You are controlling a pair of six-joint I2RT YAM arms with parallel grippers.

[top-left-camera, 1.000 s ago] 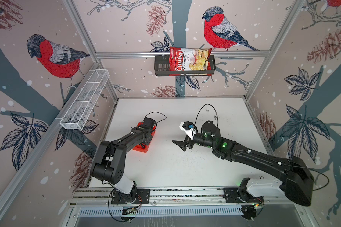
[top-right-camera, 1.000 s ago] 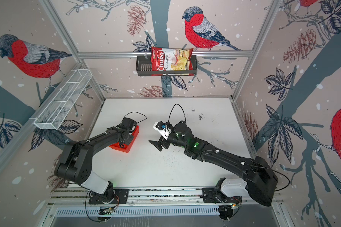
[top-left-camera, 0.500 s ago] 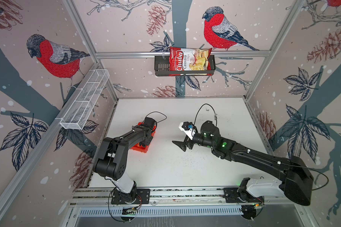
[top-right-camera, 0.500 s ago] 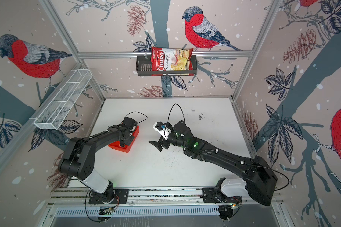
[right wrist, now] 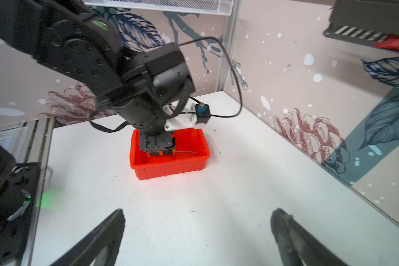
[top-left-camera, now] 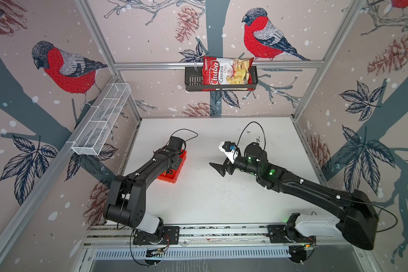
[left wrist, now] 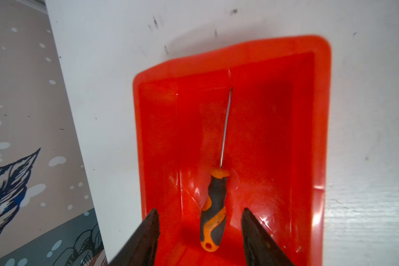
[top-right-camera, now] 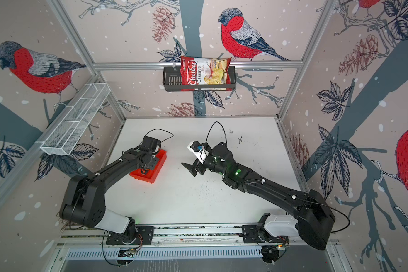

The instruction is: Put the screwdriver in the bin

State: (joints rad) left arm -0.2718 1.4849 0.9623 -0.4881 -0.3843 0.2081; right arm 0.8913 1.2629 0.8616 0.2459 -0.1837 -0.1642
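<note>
The white tabletop point(top-left-camera: 212, 193) sat inside an enclosure papered with red-breasted birds and pinecones. On it, toward the left arm's side, the screwdriver point(left wrist: 213, 221) lay flat on the floor of the bin point(left wrist: 318, 115), handle nearest the wrist camera and thin shaft running toward the far wall. The left gripper point(left wrist: 200, 230) hung low inside the bin with its jaws parted on either side of the handle, a gap showing on both sides, so it had let go and grasped nothing. The right gripper point(right wrist: 197, 232) waited spread wide and empty over bare table, well apart from the bin.

By my judgement the placing was done and only the retreat remained. A fingertip could catch the handle or the near wall on the way up, which would drag the screwdriver out or tip the light bin; a sideways pull before rising would cause that.

Counted: 1 screwdriver, 1 bin, 2 arms. On the back wall hung 1 black basket point(top-left-camera: 193, 82) holding 1 chip bag point(top-left-camera: 226, 73), and on the left wall 1 white mesh shelf point(top-left-camera: 101, 122).
</note>
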